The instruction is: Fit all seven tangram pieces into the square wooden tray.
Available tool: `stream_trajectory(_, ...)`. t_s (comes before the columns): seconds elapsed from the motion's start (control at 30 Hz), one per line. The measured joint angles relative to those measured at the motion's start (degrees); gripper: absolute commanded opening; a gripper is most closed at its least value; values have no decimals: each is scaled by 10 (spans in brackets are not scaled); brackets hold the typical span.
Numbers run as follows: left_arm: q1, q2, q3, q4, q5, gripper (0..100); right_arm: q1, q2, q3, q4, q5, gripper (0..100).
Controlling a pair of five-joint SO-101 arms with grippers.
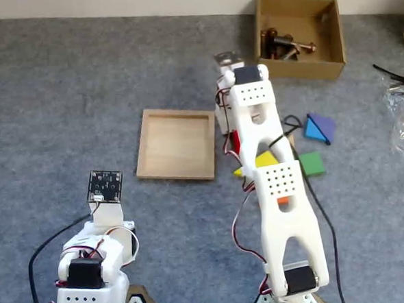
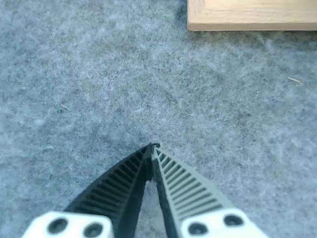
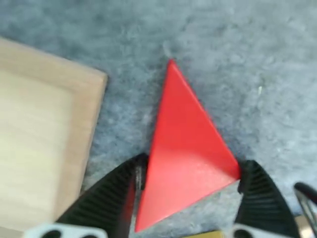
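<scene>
L gripper (image 2: 151,148): shut tight, tips touching, over bare surface (image 2: 99,74).
tray (image 1: 177,144): mid surface.
R gripper (image 3: 193,163): closing on red triangle (image 3: 185,148), just by tray's right edge.
Loose pcs: yellow pc (image 1: 265,159), green pc (image 1: 311,163), blue pc (image 1: 315,127), more to right.

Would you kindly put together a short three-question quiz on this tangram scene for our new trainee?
1. True or false: the wooden tray already holds a piece.
2. What colour is the triangle between the fingers of the right gripper? A) green B) red C) blue
3. Fill in the blank: the left gripper is ____ above the bare carpet.
Key: 1 false; 2 B; 3 shut.
</scene>
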Motion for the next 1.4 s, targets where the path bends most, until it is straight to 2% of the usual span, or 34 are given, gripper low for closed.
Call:
stream_trajectory(0.17, 0, 0, 0, 0, 0, 5, 0, 0, -1, 0, 0, 215)
stream_trajectory(0.33, 0, 0, 0, 0, 0, 5, 0, -1, -1, 0, 0, 123)
stream_trajectory(0.83, 0, 0, 0, 0, 0, 5, 0, 0, -16, 4, 0, 115)
stream_trajectory(1.0, 0, 0, 0, 0, 0, 5, -6, 2, -47, 6, 0, 64)
stream_trajectory(1.2, 0, 0, 0, 0, 0, 5, -13, 3, -64, 8, 1, 58)
stream_trajectory(1.4, 0, 0, 0, 0, 0, 5, -13, 3, -65, 8, -48, 59)
